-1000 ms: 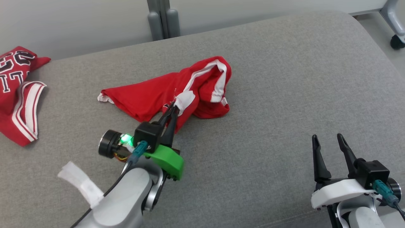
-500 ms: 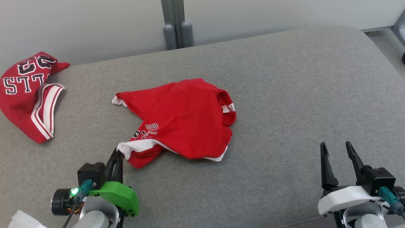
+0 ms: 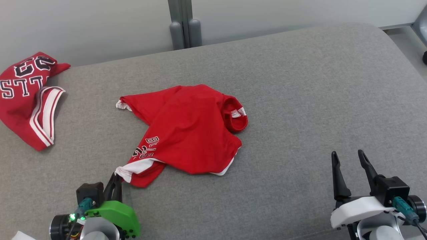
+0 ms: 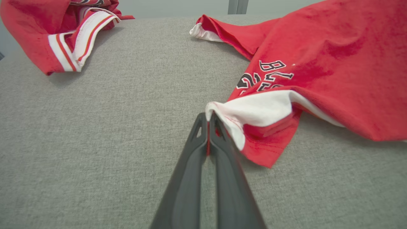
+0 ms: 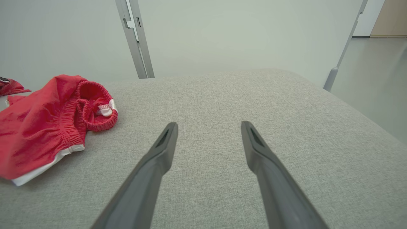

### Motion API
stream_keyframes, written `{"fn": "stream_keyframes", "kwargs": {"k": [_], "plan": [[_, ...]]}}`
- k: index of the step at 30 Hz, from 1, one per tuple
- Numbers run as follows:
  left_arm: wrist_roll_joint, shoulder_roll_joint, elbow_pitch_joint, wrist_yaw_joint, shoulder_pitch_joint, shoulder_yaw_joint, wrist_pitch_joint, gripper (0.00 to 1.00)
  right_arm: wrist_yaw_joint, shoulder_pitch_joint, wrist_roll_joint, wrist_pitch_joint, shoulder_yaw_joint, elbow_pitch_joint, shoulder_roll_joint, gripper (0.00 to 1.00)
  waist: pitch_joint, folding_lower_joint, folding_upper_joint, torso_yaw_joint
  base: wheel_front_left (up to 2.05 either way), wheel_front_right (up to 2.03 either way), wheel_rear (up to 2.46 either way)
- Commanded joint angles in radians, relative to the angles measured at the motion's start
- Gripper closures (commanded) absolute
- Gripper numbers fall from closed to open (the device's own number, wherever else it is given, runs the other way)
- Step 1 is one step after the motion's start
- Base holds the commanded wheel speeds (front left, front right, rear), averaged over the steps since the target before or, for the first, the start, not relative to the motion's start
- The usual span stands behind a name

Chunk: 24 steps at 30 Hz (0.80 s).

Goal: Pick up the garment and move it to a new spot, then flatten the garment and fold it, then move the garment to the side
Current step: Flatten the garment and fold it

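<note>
left gripper (image 3: 117, 178) is pinching the white hem corner (image 4: 254, 108) of the red fabric shorts (image 3: 190, 130), which run toward its 1 o'clock on the grey fabric cushion (image 3: 300, 100); right gripper (image 3: 347, 155) is spread, empty, well apart

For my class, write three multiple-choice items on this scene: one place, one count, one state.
1. The left gripper's jaws are: A) open B) shut on the hem of the shorts C) shut on nothing
2. Where does the other red garment lie? A) the far left of the cushion B) its far right C) the floor
3. How many red garments are there? A) one B) two C) three
Key: 1B, white hem pinched between the jaws; 2A, it sits at the head view's left edge; 3B, shorts plus one more.
</note>
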<state>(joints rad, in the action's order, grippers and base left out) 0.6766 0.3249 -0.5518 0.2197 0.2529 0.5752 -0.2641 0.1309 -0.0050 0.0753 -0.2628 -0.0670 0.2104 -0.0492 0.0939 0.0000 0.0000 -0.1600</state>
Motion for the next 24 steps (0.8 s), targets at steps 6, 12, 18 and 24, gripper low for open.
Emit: {"fn": "stream_keyframes", "kwargs": {"k": [6,12,18,24], "plan": [[-0.040,-0.033,-0.006,-0.028,-0.035,-0.050,0.000,0.00,0.000,0.022,-0.004,-0.003,0.006,0.004,-0.002,0.00,-0.040,0.0000,0.0000,0.025,0.00,0.00,0.00],[-0.096,-0.051,0.045,-0.029,-0.057,-0.095,0.000,0.00,0.000,0.041,-0.003,-0.003,-0.003,0.003,-0.002,0.00,-0.076,0.0000,0.0000,0.067,0.00,0.00,0.00],[-0.134,-0.080,0.132,-0.021,-0.101,-0.138,0.000,0.00,0.000,0.051,0.002,-0.003,-0.005,0.005,-0.002,0.00,-0.098,0.0000,0.0000,0.113,0.00,0.00,0.00],[-0.159,-0.112,0.207,-0.015,-0.169,-0.172,0.000,0.00,0.000,0.045,0.001,-0.003,0.005,0.006,-0.002,0.00,-0.100,0.0000,0.0000,0.136,0.00,0.00,0.00]]}}
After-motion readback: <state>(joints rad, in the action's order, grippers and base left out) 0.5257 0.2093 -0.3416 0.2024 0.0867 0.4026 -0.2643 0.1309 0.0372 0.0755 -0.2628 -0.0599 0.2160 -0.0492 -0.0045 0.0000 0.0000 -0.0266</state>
